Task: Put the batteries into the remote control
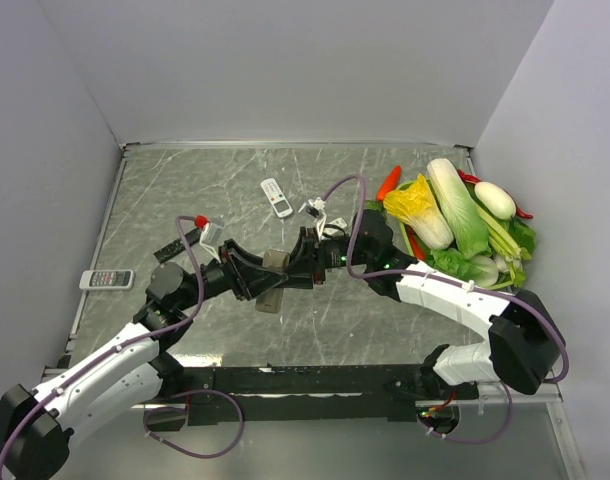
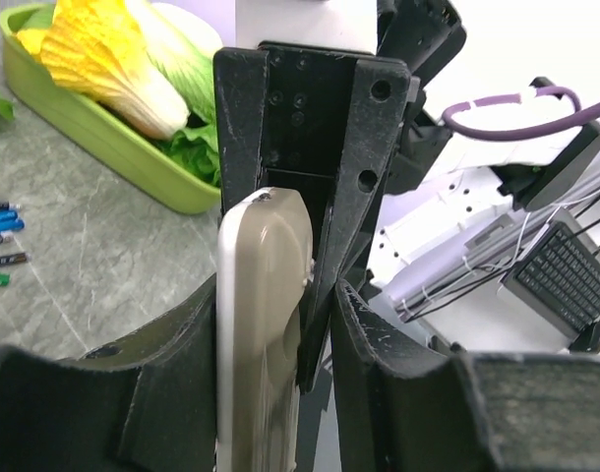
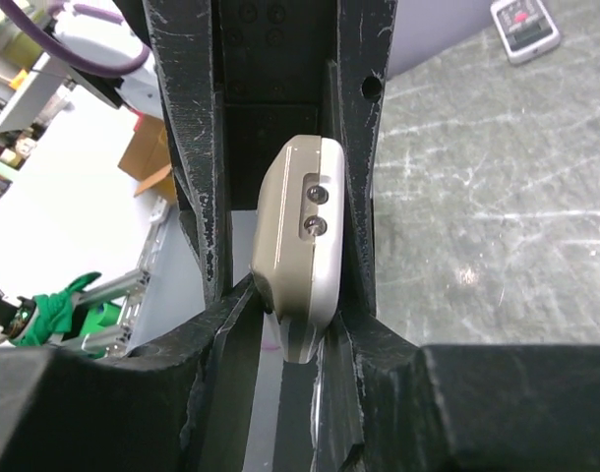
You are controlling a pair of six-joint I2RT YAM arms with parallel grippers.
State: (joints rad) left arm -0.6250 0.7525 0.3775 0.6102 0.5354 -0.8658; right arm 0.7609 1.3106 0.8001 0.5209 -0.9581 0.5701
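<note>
From above, the remote control (image 1: 272, 285) hung over the middle of the table (image 1: 185, 180), pinched from either side by the left end effector (image 1: 257, 285) and the right end effector (image 1: 291, 270); any mismatch between the two could twist it loose. The left wrist view alone showed the batteries (image 2: 2, 241), lying on the table beside the green tray (image 2: 113, 138) and well apart from the remote control, whose plain back stood edge-on. Only the right wrist view showed its two-bulb end; letting go on one side too soon might drop it
</note>
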